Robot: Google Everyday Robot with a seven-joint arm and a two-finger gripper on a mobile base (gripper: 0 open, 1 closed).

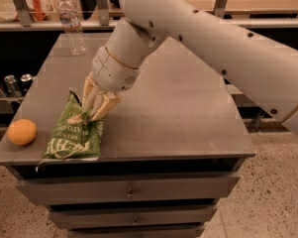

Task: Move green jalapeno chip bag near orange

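Note:
The green jalapeno chip bag (73, 135) lies flat and crinkled near the front left edge of the grey table (178, 113). The orange (22, 131) sits at the table's front left corner, a short gap to the left of the bag. My gripper (88, 114) comes down from the big white arm and is opening at the bag's upper end, its tan fingers (105, 106) still at the foil.
A clear water bottle (71, 25) stands at the table's back left. Several cans (10, 84) sit on a lower shelf to the left. The table has drawers (131, 191) below its front edge. A railing and counter run behind.

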